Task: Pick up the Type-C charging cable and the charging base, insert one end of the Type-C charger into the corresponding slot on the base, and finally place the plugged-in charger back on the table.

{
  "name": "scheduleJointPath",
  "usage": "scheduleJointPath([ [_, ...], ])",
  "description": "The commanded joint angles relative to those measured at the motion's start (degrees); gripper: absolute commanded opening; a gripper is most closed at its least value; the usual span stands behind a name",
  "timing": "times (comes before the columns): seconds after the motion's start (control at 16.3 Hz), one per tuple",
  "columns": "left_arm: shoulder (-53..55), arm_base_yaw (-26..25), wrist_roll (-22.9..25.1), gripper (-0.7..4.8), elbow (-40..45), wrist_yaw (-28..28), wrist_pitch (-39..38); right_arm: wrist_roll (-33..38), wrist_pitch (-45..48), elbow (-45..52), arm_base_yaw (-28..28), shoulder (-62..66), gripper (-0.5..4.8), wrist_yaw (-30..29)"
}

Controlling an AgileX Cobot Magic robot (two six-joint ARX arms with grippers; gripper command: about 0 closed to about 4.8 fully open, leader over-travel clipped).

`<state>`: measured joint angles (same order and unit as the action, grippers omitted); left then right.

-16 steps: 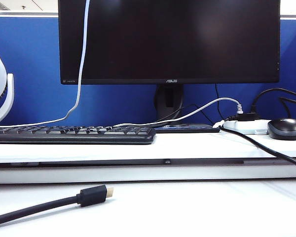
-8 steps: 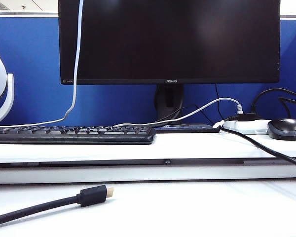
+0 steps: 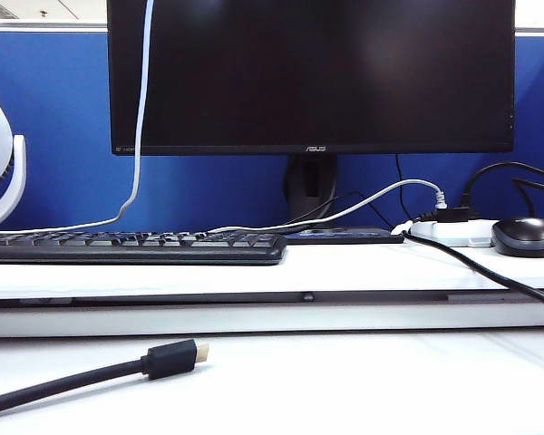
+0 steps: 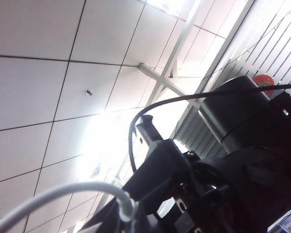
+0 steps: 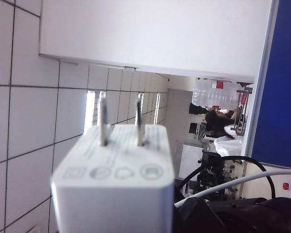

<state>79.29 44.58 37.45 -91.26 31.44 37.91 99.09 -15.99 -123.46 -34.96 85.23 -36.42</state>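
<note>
The Type-C charging cable (image 3: 142, 109) hangs as a thin white cord from above the exterior view, in front of the monitor, down to the shelf. Neither gripper shows in that view. In the left wrist view the cable (image 4: 63, 191) arcs into my left gripper (image 4: 128, 218), which is shut on its end, against the ceiling. The charging base (image 5: 114, 179), a white block with two metal prongs pointing away, fills the right wrist view. My right gripper (image 5: 114, 228) is shut on it, fingers hidden behind the block. Past the block, the white cable (image 5: 242, 179) runs to the other arm.
A black monitor (image 3: 308, 72) and keyboard (image 3: 131, 246) stand on the raised white shelf (image 3: 254, 272). A white power strip (image 3: 453, 233) with black plugs and a mouse (image 3: 524, 236) sit at right. A thick black cable with gold-tipped plug (image 3: 168, 359) lies on the table front left.
The hanging white cable has swung slightly to the left in front of the monitor. Nothing else on the table has moved.
</note>
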Motion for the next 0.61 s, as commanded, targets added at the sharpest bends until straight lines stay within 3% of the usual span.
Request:
scheduleJointPath([
  [0.06,-0.1,0.0,0.0,-0.05,-0.2,-0.8,0.0,-0.2,1.2,-0.4,-0.1,-0.3,-0.06,0.5],
  [0.43,0.0,0.0,3.1,-0.05,-0.1,-7.4,-1.0,-2.1,3.8,-0.4,-0.2,-0.3,-0.06,3.5],
  [0.61,0.1,0.0,3.1,-0.05,-0.1,-4.6,-1.0,-1.2,1.6,-0.4,-0.2,-0.3,-0.06,3.0],
])
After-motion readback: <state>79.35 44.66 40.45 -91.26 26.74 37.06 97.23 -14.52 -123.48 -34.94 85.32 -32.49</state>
